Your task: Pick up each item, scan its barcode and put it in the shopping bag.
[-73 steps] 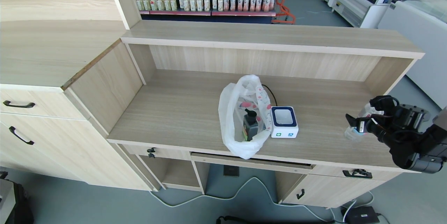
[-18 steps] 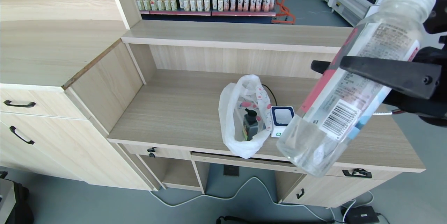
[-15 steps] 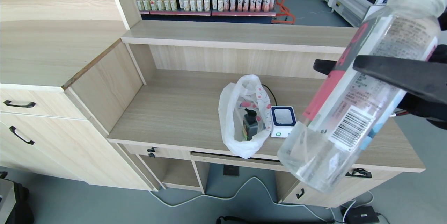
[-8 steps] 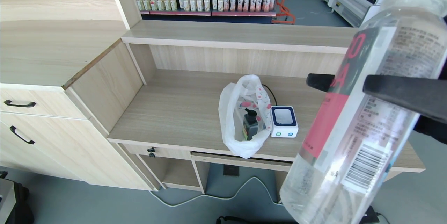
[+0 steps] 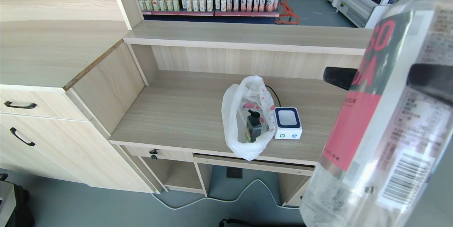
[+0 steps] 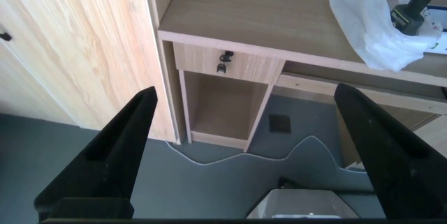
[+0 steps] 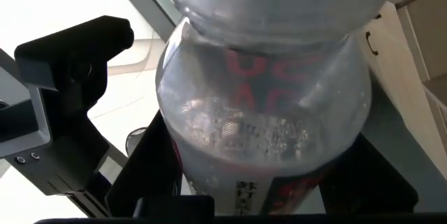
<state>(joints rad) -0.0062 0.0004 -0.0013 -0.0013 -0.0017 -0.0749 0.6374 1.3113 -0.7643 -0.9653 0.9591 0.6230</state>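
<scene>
A clear plastic bottle with a pink label and a barcode hangs tilted close before the head camera on the right, and my right gripper is shut on its middle. In the right wrist view the bottle stands between the dark fingers. On the counter a white shopping bag stands open with a dark pump bottle inside. Beside the bag's right sits the white barcode scanner. My left gripper hangs open and empty in front of the counter, well above the height of its top, left of the bag.
The wooden counter has a raised back ledge and a taller cabinet on the left. A cable runs along the floor below. Store shelves with drinks stand behind.
The right gripper lifted the bottle from the counter's right end up toward the head camera. Over the last second the bottle came closer and slid right and down in the view.
</scene>
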